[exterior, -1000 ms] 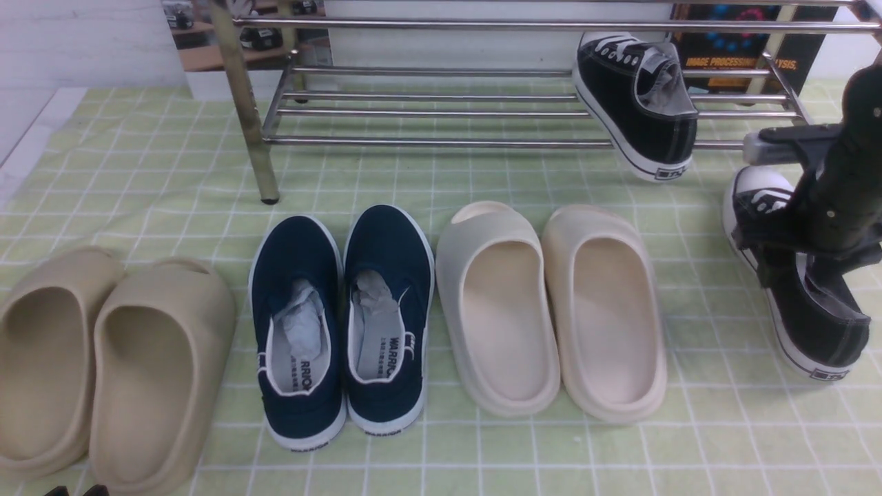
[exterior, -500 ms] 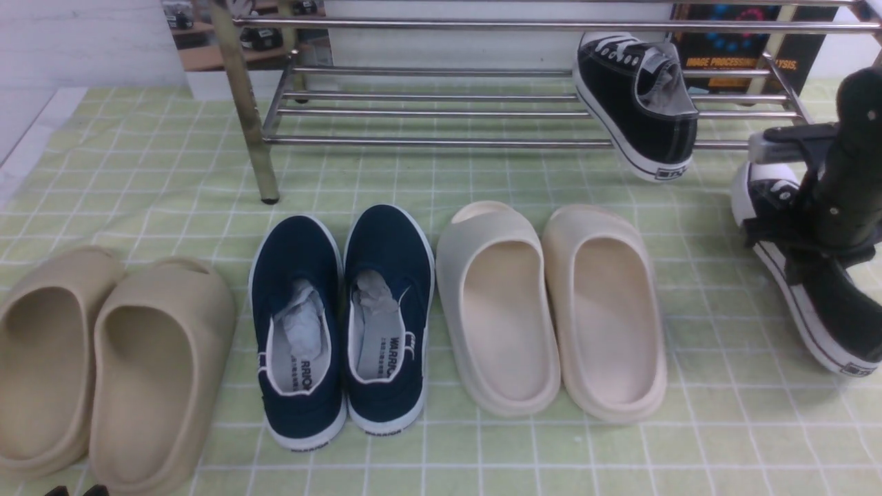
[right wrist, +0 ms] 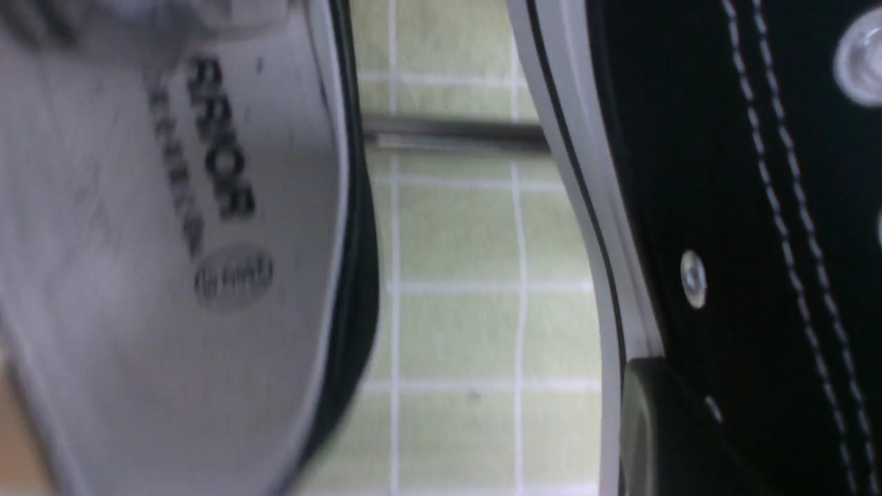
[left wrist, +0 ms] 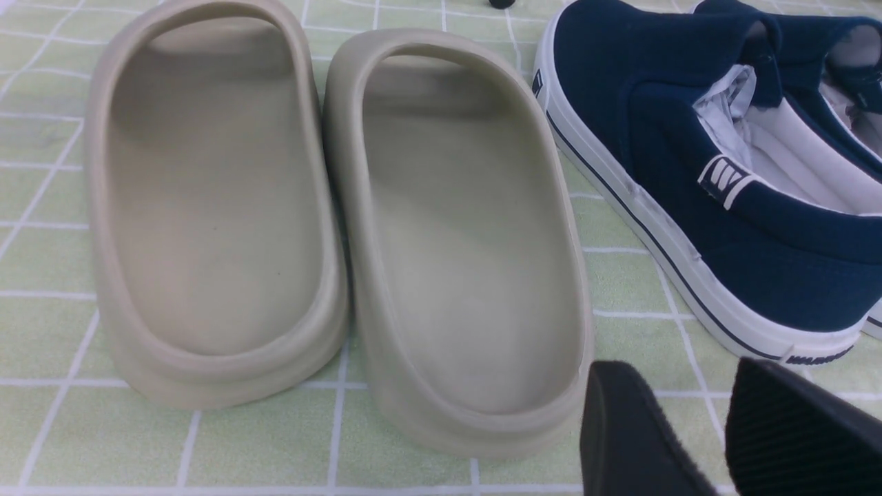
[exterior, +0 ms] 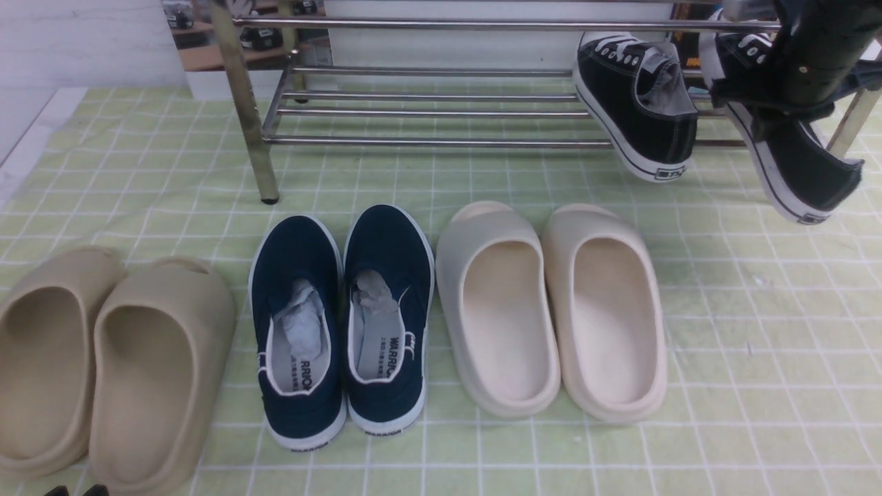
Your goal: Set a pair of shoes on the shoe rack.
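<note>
The chrome shoe rack (exterior: 441, 142) stands at the back of the cloth. One black sneaker (exterior: 637, 103) lies tilted on its lower shelf at the right, heel hanging over the front bar. My right gripper (exterior: 775, 103) is shut on the side wall of the second black sneaker (exterior: 799, 165), holding it in the air at the rack's right end, toe toward the rack and heel drooping. In the right wrist view one finger (right wrist: 661, 427) presses the held sneaker (right wrist: 723, 207), beside the racked sneaker's insole (right wrist: 172, 241). My left gripper (left wrist: 689, 393) is open and empty, low at the near left.
On the green checked cloth (exterior: 758, 344) lie tan slides (exterior: 103, 358), navy slip-ons (exterior: 344, 324) and cream slides (exterior: 551, 310) in a row. The rack's left leg (exterior: 248, 117) and right leg (exterior: 851, 120) stand on the cloth.
My right gripper has lifted the second black sneaker off the cloth and carried it up and back to the rack's right end. The left arm and the other shoes have not moved.
</note>
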